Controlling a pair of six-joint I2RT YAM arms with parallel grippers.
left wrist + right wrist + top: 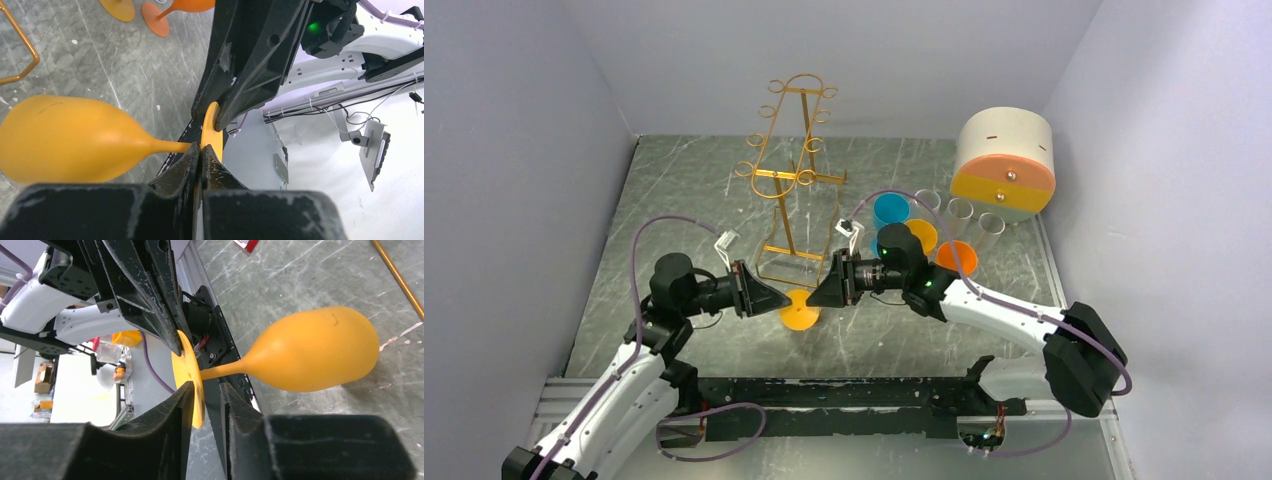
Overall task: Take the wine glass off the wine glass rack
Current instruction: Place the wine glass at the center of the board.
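Three pale walls (524, 150) enclose a scratched grey table (674, 200). From above, the yellow wine glass (800, 312) shows only its foot, just in front of the wine glass rack (781, 176). Both wrist views add its bowl, hanging upside down, clear of the rack's wire. The left gripper (200, 150) is clamped on the foot. The right gripper (205, 390) straddles the foot's rim, jaws slightly apart. Coloured glasses (891, 210) and a round box (1004, 165) stand to the right.
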